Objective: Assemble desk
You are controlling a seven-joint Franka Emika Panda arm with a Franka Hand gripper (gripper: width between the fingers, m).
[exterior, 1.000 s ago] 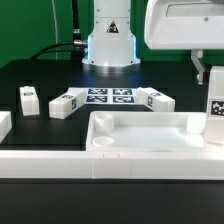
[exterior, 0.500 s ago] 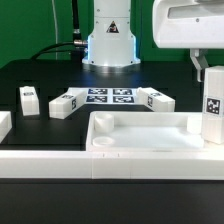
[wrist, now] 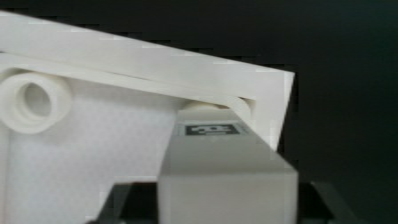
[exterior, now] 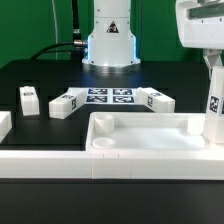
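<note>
At the exterior view's left edge, a white piece [exterior: 3, 125] is cut off by the frame and cannot be identified. To its right, three loose parts are seen lying on the black table [exterior: 40, 70]. The left loose leg [exterior: 28, 100] lies well apart from the others. The middle loose leg [exterior: 65, 103] lies just left of the marker board [exterior: 108, 97], and the right loose leg [exterior: 155, 100] just right of it.

Nearer the camera, the tabletop [exterior: 140, 135] is laid with its rim upward, directly behind the long white rail [exterior: 60, 165]. A round corner socket [wrist: 32, 100] is shown in the wrist view.

At the exterior view's far right, the gripper [exterior: 210, 72] is closed on the held leg [exterior: 214, 108], which is clamped near its upper end. The tagged face of this leg is turned toward the camera. The leg is held nearly upright with a slight tilt, and it hangs below the gripper at the tabletop's right end. In the wrist view, its far end is seen meeting a corner of the tabletop. Whether it is seated there cannot be told.

Compared with one second earlier, the gripper and held leg are turned nearly in place, and the leg is tilted slightly more. The tabletop, the loose legs and the rail are unchanged.
</note>
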